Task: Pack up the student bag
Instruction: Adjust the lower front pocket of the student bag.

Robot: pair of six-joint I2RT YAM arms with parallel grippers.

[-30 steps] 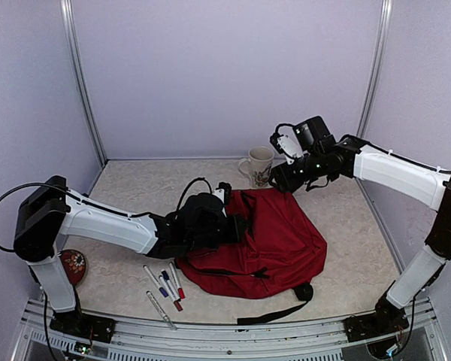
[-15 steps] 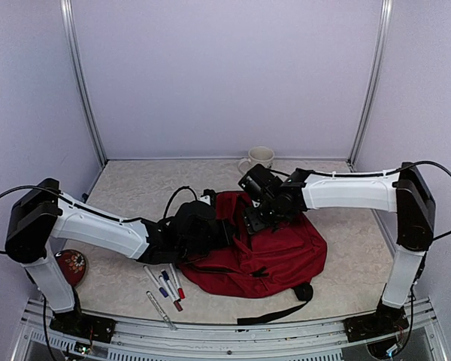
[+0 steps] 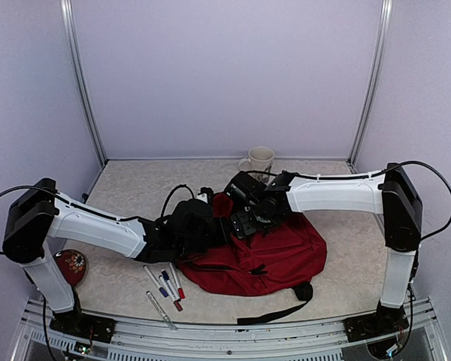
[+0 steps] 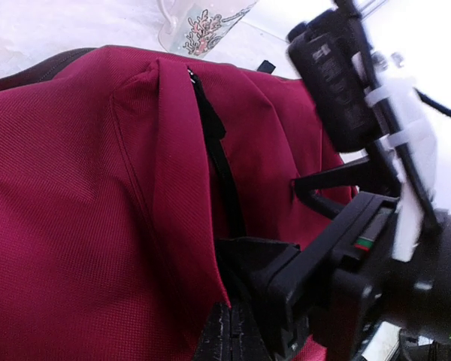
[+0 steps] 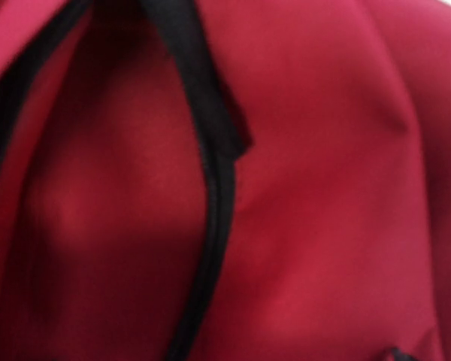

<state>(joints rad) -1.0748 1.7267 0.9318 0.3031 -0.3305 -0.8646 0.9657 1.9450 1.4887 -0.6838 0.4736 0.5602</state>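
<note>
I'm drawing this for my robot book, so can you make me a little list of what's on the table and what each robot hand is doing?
Biggest thing: dark-red student bag, lying slumped in the middle
Left gripper: shut, pinching a fold of the bag beside its black zipper
Right gripper: jaws apart over the bag's top, nothing seen in it
Behind the bag: white mug with a coral pattern, upright
Left of the bag: several markers, lying loose
Far left: round red flowery object

Enclosure: plain pale lilac walls (image 3: 225, 75) on three sides, aluminium uprights (image 3: 81, 83) in both back corners. Bench (image 3: 135, 188) has a mottled cream, stone-look top, with a metal rail (image 3: 233, 327) along the near edge. Light even and diffuse, shadows soft.
</note>
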